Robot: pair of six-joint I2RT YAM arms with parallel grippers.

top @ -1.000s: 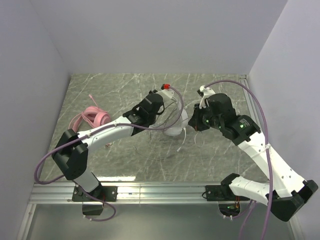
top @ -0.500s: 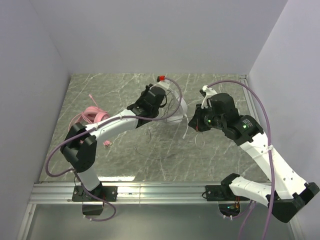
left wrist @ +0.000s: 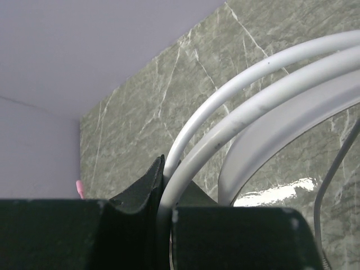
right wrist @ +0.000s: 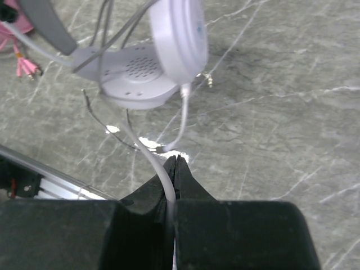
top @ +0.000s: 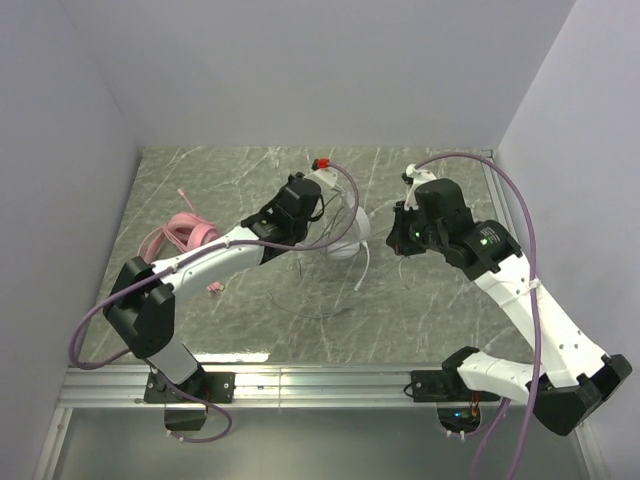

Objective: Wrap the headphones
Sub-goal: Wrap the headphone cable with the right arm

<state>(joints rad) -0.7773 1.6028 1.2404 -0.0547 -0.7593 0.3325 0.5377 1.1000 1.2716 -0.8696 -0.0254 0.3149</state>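
Now the left tool [left wrist: 162, 183] is clamped tight on the headband [left wrist: 253, 104] of the white headset [top: 347, 240], which sits near the middle of the bench [top: 440, 320]. The right tool [right wrist: 174, 169] is pinched closed on the thin pale cable [right wrist: 153, 161]. The pink headset [top: 186, 234] lies by the bench's left edge.

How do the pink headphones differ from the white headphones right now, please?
Colour: the pink headphones are all pink; the white headphones are white. Handling: the pink headphones lie on the table at the left, while the left gripper clamps the white headphones' headband. Cable: the right gripper pinches the white headphones' cable; no gripper touches the pink headphones. Both are corded over-ear headsets.
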